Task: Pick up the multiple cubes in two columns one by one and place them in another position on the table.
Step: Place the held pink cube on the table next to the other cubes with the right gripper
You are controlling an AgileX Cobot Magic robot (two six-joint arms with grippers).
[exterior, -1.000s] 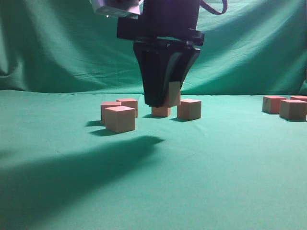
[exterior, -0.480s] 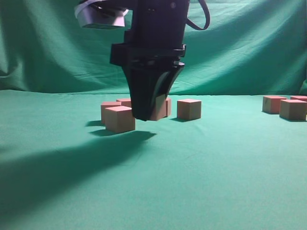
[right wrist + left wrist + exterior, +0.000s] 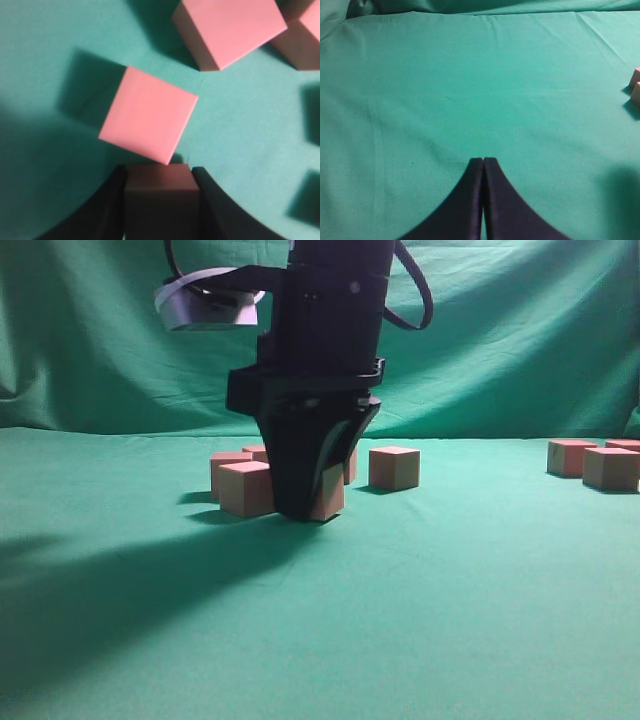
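Right gripper [image 3: 312, 508] low at the table [image 3: 450, 620] — held cube [image 3: 161, 197] clenched between its jaws.

The cube sits straight between the fingers, nearly touching a corner of a loose cube [image 3: 147, 115] just beyond; more cubes [image 3: 395, 467] lie farther back. Left gripper [image 3: 483, 162] closed, empty, well apart. No containers in view.

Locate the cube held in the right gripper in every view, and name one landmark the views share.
Exterior view: held cube, centre, low between the black fingers.
Left wrist view: not in it.
Right wrist view: bottom centre, clamped between the fingers.
Shared landmark: the loose cube beside it.
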